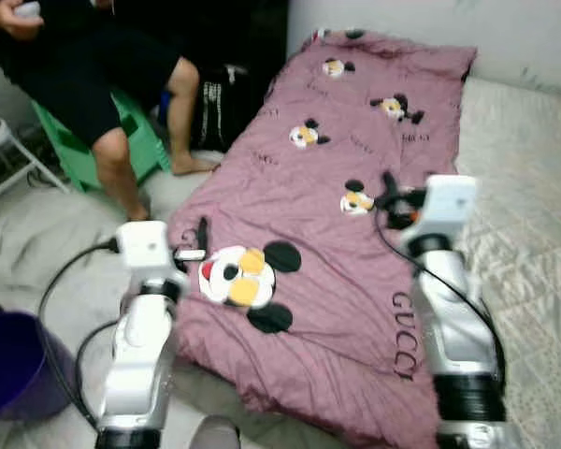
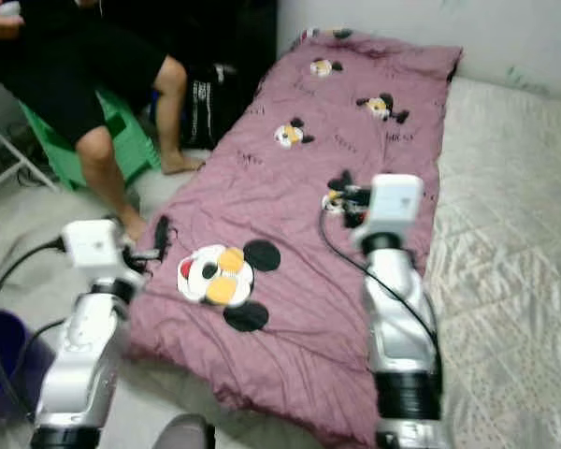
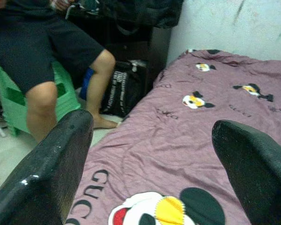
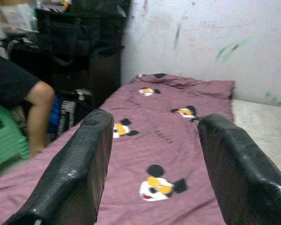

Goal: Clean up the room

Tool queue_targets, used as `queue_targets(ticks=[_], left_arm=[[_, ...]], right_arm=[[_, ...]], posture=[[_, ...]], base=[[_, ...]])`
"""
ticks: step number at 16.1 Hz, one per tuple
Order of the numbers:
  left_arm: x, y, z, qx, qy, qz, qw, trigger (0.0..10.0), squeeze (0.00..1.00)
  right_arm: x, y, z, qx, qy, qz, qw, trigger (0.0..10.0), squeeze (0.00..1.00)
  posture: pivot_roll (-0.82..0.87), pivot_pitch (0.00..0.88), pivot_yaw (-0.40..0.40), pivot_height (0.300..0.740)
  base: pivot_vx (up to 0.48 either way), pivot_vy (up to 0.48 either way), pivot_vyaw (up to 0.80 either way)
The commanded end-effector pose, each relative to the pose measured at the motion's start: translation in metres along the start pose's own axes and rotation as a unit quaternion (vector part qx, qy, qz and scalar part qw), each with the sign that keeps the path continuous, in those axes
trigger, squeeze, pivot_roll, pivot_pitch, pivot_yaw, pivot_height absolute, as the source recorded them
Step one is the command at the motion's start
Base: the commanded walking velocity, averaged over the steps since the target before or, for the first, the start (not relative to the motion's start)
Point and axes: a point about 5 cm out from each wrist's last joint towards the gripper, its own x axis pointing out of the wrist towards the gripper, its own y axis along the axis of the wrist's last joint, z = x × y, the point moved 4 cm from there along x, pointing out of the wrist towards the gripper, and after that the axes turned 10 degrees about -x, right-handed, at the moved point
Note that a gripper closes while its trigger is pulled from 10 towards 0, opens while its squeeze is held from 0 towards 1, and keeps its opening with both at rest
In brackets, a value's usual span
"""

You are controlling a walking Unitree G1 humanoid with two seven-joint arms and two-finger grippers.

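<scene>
one pink blanket (image 1: 355,187), two open grippers: left gripper (image 3: 152,154), right gripper (image 4: 154,154)

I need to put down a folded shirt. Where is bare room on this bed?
The white quilted mattress, between the pink cartoon-print blanket and the wall, lies bare. It is crowded beside the bed: a seated person, green plastic stool, black bag.

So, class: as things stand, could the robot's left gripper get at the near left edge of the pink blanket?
Probably yes. The left gripper hovers open well above the pink blanket near that edge, with nothing between them.
</scene>
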Motion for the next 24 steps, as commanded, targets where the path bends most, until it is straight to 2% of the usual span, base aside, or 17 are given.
queue_targets(ticks=[1,3,6,10,18,24], left_arm=[[0.0,0.002,-0.006,0.01,0.008,0.003,1.0,10.0,0.0],[0.002,0.003,-0.004,0.009,0.004,0.005,1.0,10.0,0.0],[0.0,0.002,-0.002,0.012,-0.004,0.004,1.0,10.0,0.0],[-0.008,-0.004,-0.009,0.018,0.006,-0.003,1.0,10.0,0.0],[-0.006,-0.001,-0.002,0.015,-0.007,0.009,1.0,10.0,0.0],[-0.006,-0.002,0.0,0.022,-0.01,0.011,1.0,10.0,0.0]], right_arm=[[0.001,-0.002,-0.004,-0.001,-0.001,-0.004,1.0,10.0,0.0],[0.001,-0.003,-0.004,-0.017,0.0,-0.007,1.0,10.0,0.0],[-0.003,-0.004,-0.003,-0.027,0.005,-0.002,1.0,10.0,0.0],[-0.005,-0.009,-0.009,-0.022,0.013,-0.006,1.0,10.0,0.0],[-0.007,-0.011,-0.01,-0.026,0.021,-0.006,0.999,10.0,0.0],[-0.009,-0.011,-0.02,-0.026,0.043,-0.002,0.999,10.0,0.0]], posture=[[-0.05,0.007,0.022,0.74],[-0.05,0.007,0.02,0.74],[-0.05,0.003,0.021,0.74],[-0.04,0.0,0.028,0.74],[-0.05,0.0,0.024,0.74],[-0.05,0.0,0.018,0.74]], base=[[0.0,0.0,0.0],[0.0,0.0,0.0],[0.0,0.0,0.64],[0.0,0.0,0.76],[0.0,0.0,0.76],[0.0,0.0,0.76]])
